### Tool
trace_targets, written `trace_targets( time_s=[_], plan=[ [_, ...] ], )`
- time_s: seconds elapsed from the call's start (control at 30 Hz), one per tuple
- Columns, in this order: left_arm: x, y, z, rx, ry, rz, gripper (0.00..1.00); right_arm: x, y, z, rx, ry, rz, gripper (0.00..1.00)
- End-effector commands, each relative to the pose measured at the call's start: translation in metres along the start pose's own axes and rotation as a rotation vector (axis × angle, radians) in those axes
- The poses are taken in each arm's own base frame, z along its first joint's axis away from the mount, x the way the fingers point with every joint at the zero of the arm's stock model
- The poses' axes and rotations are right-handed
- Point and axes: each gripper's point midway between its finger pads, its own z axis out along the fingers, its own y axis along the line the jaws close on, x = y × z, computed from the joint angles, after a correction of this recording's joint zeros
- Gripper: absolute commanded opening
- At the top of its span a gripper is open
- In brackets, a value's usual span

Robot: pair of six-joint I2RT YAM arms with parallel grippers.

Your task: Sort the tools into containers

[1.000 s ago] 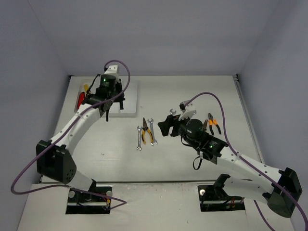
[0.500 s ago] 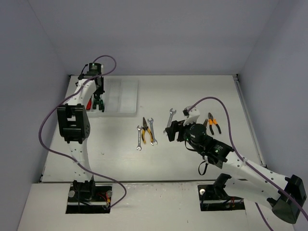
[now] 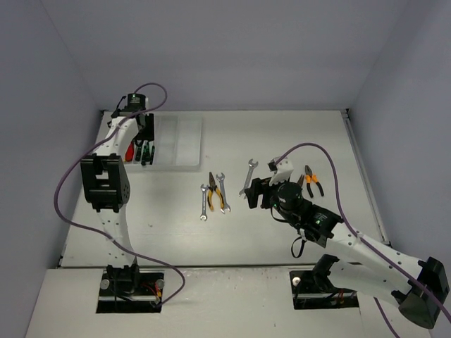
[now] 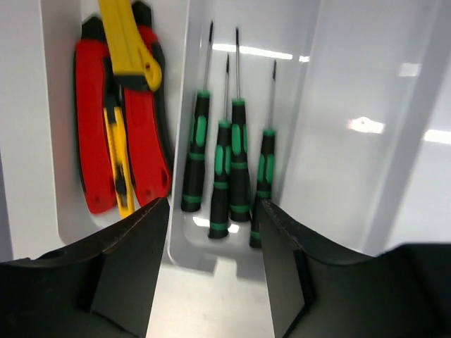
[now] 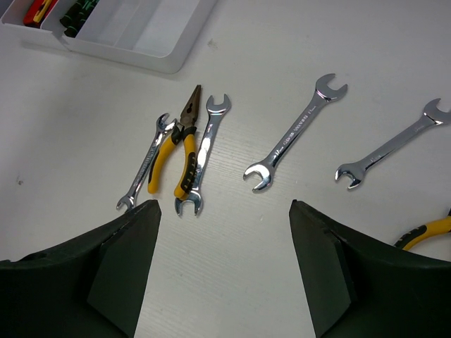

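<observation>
Green-and-black screwdrivers (image 4: pixel 229 169), four of them, lay side by side in one long compartment of the white tray (image 4: pixel 338 176), handles toward the near end and shafts pointing away. They ran lengthwise because the slot was too narrow for them to sit any other way. The red and yellow utility knives (image 4: pixel 120 134) filled the neighbouring outer compartment, stacked loosely on one another, so each kind had a slot of its own. The two compartments on the other side of the screwdrivers looked bare, presumably kept for the wrenches and the pliers.

The left gripper (image 4: pixel 211 211) hung directly over the near end of the screwdriver compartment, its jaws moderately apart with nothing between them and lined up along the slot. That stance suits letting a long tool drop in lengthwise.

The unsorted tools lay well apart from the tray on the table (image 5: pixel 282 42). Yellow-handled pliers (image 5: pixel 176 151) lay between two silver wrenches (image 5: pixel 201 155), close enough that picking one would probably disturb the others. Two more wrenches lay separately to the right, one (image 5: pixel 296 134) nearer the middle and one (image 5: pixel 391 144) farther out, with an orange-handled pliers (image 5: pixel 423 232) only partly in view at the edge.

The right gripper (image 5: pixel 224 211) hovered above this group with its jaws spread wide and empty, tilted down toward the table. I judged it was lining up on a wrench, though which one I could not tell.
</observation>
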Motion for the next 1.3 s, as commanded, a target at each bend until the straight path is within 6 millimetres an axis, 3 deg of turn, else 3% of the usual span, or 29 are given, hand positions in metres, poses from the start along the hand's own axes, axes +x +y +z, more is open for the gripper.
trace_targets(
  time_s=[0.0,0.07,0.2,0.4,0.53,0.63,0.8,1.1,1.27],
  plan=[
    [-0.021,-0.031,-0.100,0.117,-0.154,-0.148,0.50,-0.018,-0.005,-0.001,0.038,-0.068,0.012,0.71],
    [-0.007,-0.054,-0.124,0.164,-0.158,-0.171,0.50,-0.018,-0.007,-0.001,0.043,-0.070,0.014,0.72],
    [0.053,-0.120,-0.153,0.261,-0.099,-0.119,0.50,-0.017,-0.008,-0.004,0.043,-0.071,0.020,0.72],
    [0.126,-0.186,-0.167,0.333,-0.015,-0.007,0.50,-0.015,-0.011,-0.011,0.035,-0.081,0.033,0.72],
    [0.159,-0.206,-0.160,0.338,0.017,0.019,0.47,-0.016,-0.012,-0.016,0.030,-0.095,0.050,0.71],
    [0.172,-0.222,-0.156,0.341,0.024,0.039,0.44,-0.016,-0.012,-0.019,0.029,-0.096,0.056,0.72],
    [0.184,-0.232,-0.138,0.320,0.052,0.060,0.42,-0.017,-0.014,-0.022,0.029,-0.099,0.064,0.72],
    [0.187,-0.236,-0.113,0.271,0.052,0.068,0.36,-0.017,-0.016,-0.028,0.038,-0.097,0.073,0.72],
    [0.184,-0.231,-0.112,0.250,0.037,0.063,0.33,-0.016,-0.018,-0.030,0.043,-0.093,0.073,0.72]
  ],
)
